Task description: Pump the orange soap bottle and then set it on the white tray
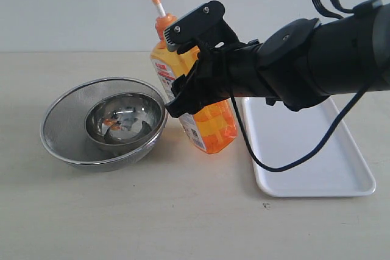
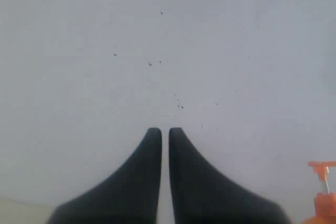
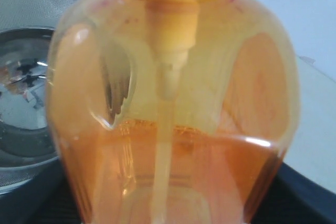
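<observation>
Gripping tilted orange bottle (image 1: 216, 123) mid-body with right tool (image 1: 177, 74), just beside white tray (image 1: 304, 150), near mesh strainer bowl (image 1: 61, 114) on surface (image 1: 152, 211). Holding nothing with left tool (image 2: 165, 132), closed almost to touching.

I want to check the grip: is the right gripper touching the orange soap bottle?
Touching. The exterior view shows the right gripper clamping the leaning orange soap bottle between its fingers.

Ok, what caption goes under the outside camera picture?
Right end effector grips the tilted orange soap bottle between the steel bowl and the white tray.
</observation>
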### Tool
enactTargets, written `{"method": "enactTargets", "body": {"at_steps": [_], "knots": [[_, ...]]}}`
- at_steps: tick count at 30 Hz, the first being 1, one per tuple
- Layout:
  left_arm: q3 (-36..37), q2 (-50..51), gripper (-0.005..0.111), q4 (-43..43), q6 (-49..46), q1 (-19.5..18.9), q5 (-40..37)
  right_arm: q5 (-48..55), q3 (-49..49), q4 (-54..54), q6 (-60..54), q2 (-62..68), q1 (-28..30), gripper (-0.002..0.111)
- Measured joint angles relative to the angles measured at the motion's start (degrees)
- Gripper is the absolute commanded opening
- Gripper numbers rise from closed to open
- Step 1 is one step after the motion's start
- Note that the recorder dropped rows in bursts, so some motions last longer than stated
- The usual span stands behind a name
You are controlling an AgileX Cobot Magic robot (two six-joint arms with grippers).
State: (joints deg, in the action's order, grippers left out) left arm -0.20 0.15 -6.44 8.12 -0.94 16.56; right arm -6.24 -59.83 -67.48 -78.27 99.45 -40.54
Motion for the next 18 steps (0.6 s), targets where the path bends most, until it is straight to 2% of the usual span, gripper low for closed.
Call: {"method": "enactTargets", "body": {"at_steps": [10,18], "knots": [[0.0,0.0,0.005,0.1,0.2,0.0,0.0,0.0,0.0,0.0,0.0,0.0,0.0,0.0],[0.0,0.0,0.005,0.1,6.1,0.0,0.1,0.0,0.0,0.0,0.0,0.0,0.0,0.0]]}}
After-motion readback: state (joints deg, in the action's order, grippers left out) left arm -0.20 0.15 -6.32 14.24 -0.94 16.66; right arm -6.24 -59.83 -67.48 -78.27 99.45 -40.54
